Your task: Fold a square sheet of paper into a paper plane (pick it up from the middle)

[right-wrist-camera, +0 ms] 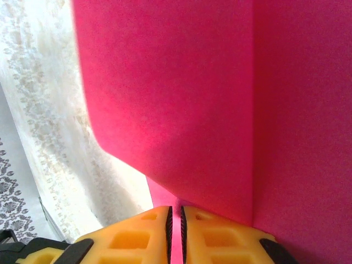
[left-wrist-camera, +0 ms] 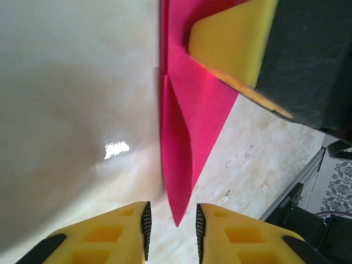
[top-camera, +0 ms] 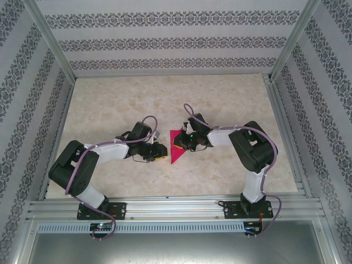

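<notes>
Partly folded pink paper [top-camera: 176,148], pressed down by one gripper only.
The left gripper [left-wrist-camera: 171,225] is slightly spread, with the paper's pointed tip lying just beyond its fingers. The right gripper [right-wrist-camera: 175,220] rests on the paper, probably to steady it for the next crease. It lies mid-way across a pale marbled table [top-camera: 231,93] enclosed by patterned wallpaper walls [top-camera: 165,41].

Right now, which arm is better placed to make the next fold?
Probably the left: the left gripper is open just short of the tip of the pink paper, free to regrip. The right gripper is resting slightly open on the paper, steadying it.
</notes>
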